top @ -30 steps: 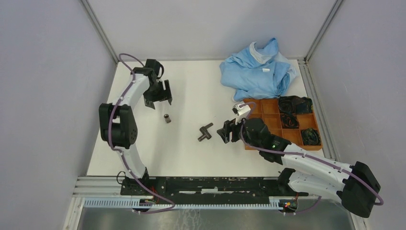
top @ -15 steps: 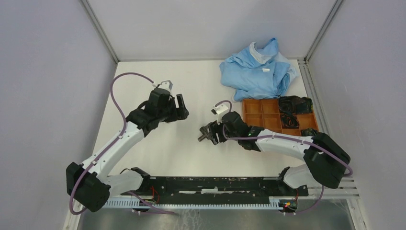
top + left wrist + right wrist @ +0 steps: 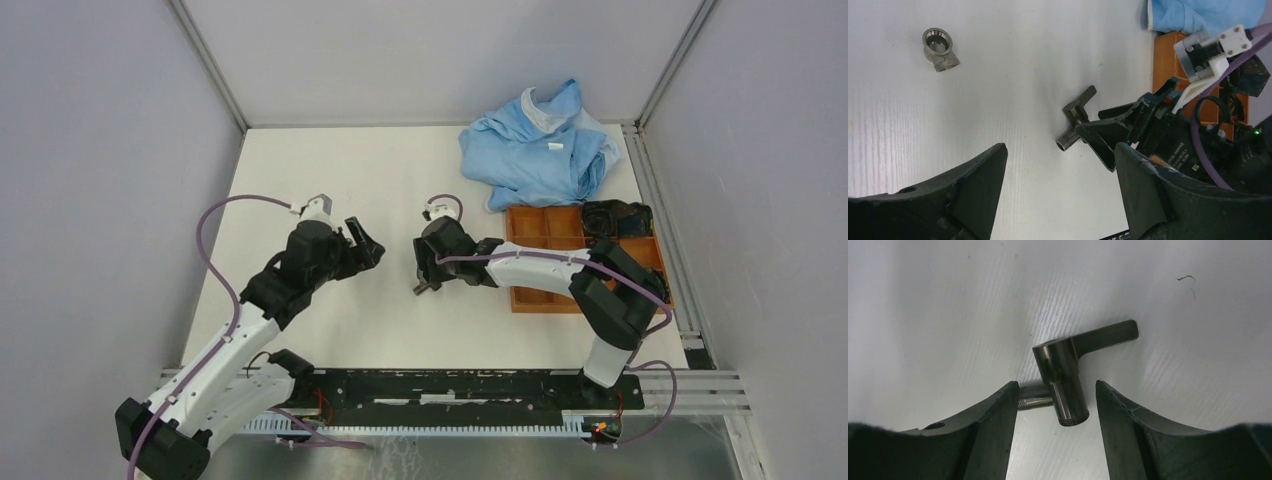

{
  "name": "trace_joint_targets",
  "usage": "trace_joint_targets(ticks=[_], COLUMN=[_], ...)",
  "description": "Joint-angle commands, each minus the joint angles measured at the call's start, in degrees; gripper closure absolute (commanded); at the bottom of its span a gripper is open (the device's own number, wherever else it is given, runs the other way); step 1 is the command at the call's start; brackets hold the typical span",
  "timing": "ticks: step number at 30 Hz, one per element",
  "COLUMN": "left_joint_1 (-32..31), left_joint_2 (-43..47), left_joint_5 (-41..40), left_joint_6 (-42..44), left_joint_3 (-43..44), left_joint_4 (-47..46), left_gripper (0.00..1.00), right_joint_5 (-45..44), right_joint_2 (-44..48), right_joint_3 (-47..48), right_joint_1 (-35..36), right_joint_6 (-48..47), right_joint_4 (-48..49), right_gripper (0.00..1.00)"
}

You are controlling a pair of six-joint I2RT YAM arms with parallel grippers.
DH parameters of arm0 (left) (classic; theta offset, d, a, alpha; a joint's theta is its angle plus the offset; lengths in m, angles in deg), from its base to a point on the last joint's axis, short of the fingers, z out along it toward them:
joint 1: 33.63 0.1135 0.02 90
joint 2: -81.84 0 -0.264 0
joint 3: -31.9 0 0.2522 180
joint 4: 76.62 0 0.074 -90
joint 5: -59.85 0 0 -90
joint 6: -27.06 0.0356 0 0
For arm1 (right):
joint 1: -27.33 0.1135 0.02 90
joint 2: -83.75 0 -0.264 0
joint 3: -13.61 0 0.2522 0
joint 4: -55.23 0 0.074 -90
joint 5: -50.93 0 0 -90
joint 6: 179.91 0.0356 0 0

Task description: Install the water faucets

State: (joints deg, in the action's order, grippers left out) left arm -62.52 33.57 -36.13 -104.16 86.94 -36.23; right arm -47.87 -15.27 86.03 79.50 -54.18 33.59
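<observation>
The T-shaped faucet fitting (image 3: 1062, 371) lies flat on the white table, its lower stem between the open fingers of my right gripper (image 3: 1056, 386); the left finger is near its threaded side stub. In the top view the right gripper (image 3: 427, 272) sits over the fitting, and only a dark end (image 3: 421, 290) shows. The stubby fitting (image 3: 940, 49) lies alone on the table, far left of my left gripper's line; in the top view the left arm hides it. My left gripper (image 3: 1059, 152) is open and empty, above the table and short of the T fitting (image 3: 1076, 116). It also shows in the top view (image 3: 370, 245).
An orange compartment tray (image 3: 560, 228) with dark coiled items (image 3: 612, 216) stands to the right. A crumpled blue cloth (image 3: 540, 145) lies at the back right. Grey walls close in both sides. A black rail (image 3: 440, 385) runs along the near edge.
My left arm swung from the back left towards the table's middle, gripper now pointing right. My right gripper moved left from beside the tray and now straddles the T fitting.
</observation>
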Motion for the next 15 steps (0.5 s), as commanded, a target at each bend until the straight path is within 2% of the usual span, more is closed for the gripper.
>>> trace_joint_targets(ticks=[1,12,15], left_joint_1=[0.0,0.0,-0.1], left_joint_2=[4.7,4.0,2.1], left_joint_5=[-2.5,-0.1,0.7], left_joint_6=[-4.7,-5.0,-3.9], left_joint_3=[-1.9,-3.1,-2.5], left_joint_4=[-2.9,-2.9,-2.1], left_gripper=[0.14,0.14,0.11], right_joint_5=[-6.0,-8.3,-8.6], right_joint_2=[-3.9,-10.1,-11.5], right_joint_3=[5.2,10.4,11.4], right_joint_1=[0.6,2.2,2.3], right_joint_6=[4.1,6.2,5.3], right_joint_4=[-5.7,-8.4,-9.0], right_gripper=[0.37,0.49,0.62])
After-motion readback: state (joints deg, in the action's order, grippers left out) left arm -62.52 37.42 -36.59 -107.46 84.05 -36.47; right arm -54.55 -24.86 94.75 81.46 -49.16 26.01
